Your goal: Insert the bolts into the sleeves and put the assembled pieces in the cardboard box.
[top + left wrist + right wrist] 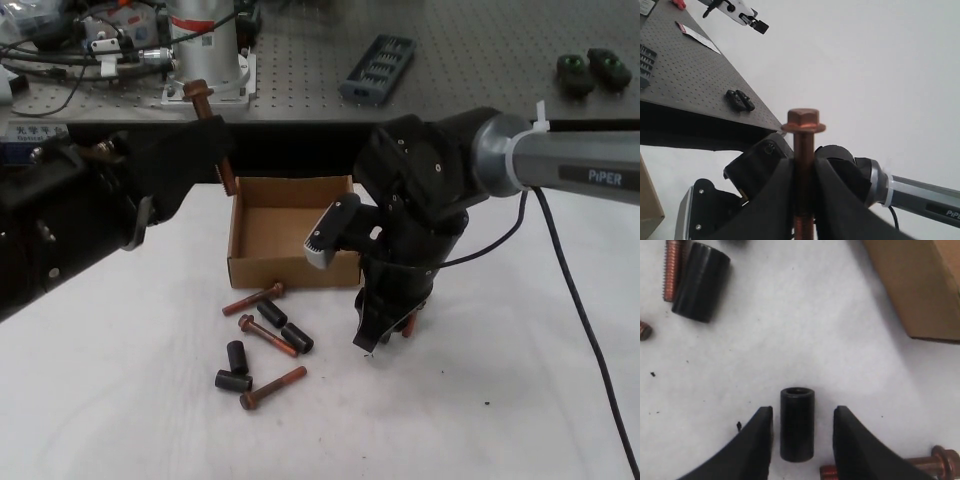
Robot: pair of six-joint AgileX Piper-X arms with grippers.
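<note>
White tabletop (500,420) at a two-arm assembly bench, with a cardboard box (280,268) open and, as far as can be seen, bare inside. Nearest the camera, on the near side of the box, lie three loose bolts (272,388) and four black sleeves (233,381), none yet joined.

Just off the box's near right corner, the right gripper (802,412) hangs low over the tabletop with its fingers spread. They straddle one sleeve (797,425) lying flat without touching it. Another bolt (935,462) lies just beside one finger.

Above the box's far left corner, the left gripper (803,162) is clamped on the shank of a copper bolt (803,125). It is held upright, head up, with the threaded end hanging by the box's far left corner.

The step in hand looks like the pick of a sleeve to mate with that waiting bolt. The next move probably calls for the fingers to close squarely on the sleeve. After that it must be lifted and its bore lined up with the threads.

Behind the box stands a perforated bench (450,60) with a slotted rack (378,68). White lettering runs along the right arm's tube, and a printed label (30,132) sits at the bench's left edge, too small to read.
</note>
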